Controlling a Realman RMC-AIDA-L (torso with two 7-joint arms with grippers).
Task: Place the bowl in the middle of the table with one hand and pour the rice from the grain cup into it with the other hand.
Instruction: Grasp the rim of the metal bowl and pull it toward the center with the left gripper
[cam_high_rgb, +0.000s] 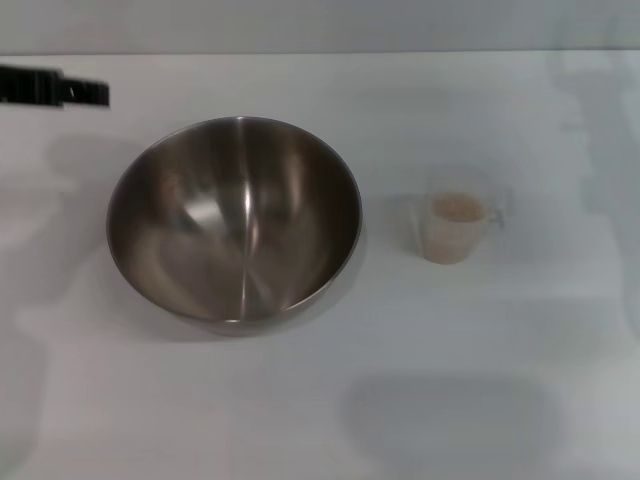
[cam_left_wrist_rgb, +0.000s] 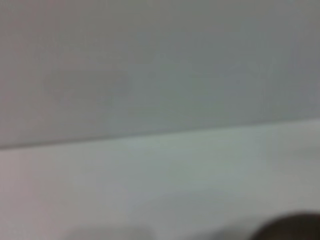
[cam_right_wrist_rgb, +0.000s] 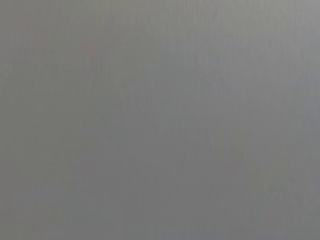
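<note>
Bowl (cam_high_rgb: 234, 222): empty, at nine o'clock of centre on the worktop (cam_high_rgb: 450, 380).
Cup (cam_high_rgb: 452, 228): partly filled with rice (cam_high_rgb: 456, 208), untouched.
Left tool (cam_high_rgb: 52, 88): at ten o'clock, fingers' state cannot be told.
Right tool: unseen.

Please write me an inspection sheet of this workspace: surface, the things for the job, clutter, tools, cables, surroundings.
Surface: white table, bare, faint shadows.
Job's things: steel bowl upright, empty, left of centre; grain cup upright to its right, apart from it, holding rice.
Clutter: nothing seen.
Tools: left gripper pokes in at the top-left edge; right one not in view.
Cables: nothing seen.
Surroundings: plain grey wall behind the table.
</note>
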